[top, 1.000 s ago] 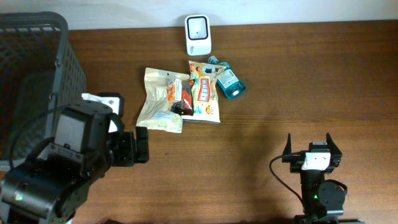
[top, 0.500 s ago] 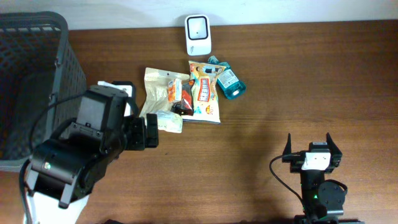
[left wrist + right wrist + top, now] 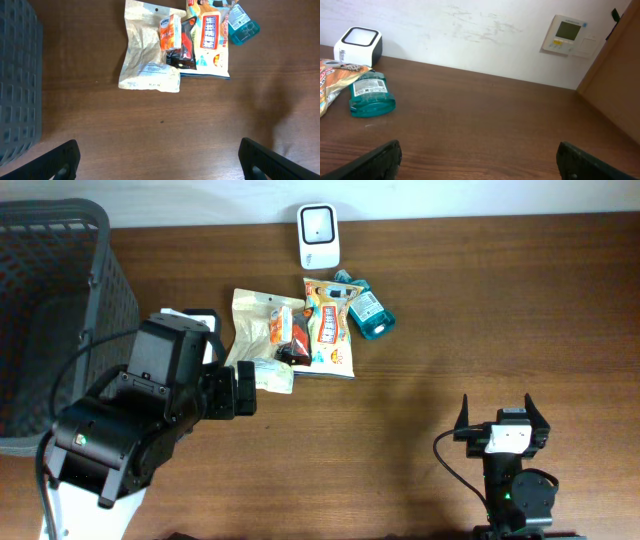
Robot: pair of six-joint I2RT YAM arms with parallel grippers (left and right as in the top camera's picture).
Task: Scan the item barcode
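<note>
A pile of items lies at the table's far middle: a cream pouch (image 3: 262, 345) (image 3: 147, 60), a small orange packet (image 3: 280, 328) (image 3: 171, 30), a red-and-black packet (image 3: 297, 340) (image 3: 185, 47), an orange snack bag (image 3: 331, 335) (image 3: 210, 47) and a teal bottle (image 3: 367, 310) (image 3: 243, 29) (image 3: 371, 93). Behind them stands the white barcode scanner (image 3: 318, 235) (image 3: 358, 45). My left gripper (image 3: 240, 390) (image 3: 159, 160) is open and empty just in front of the cream pouch, above bare wood. My right gripper (image 3: 499, 408) (image 3: 480, 157) is open and empty near the front right, far from the pile.
A dark grey mesh basket (image 3: 60, 240) (image 3: 17, 85) fills the far left corner. A white tag or card (image 3: 190, 320) peeks out beside my left arm. In the right wrist view a wall thermostat (image 3: 566, 34) hangs behind the table.
My left arm has swung up and to the right toward the pile, bringing its open fingers to the cream pouch's near edge. The right arm has not moved.
</note>
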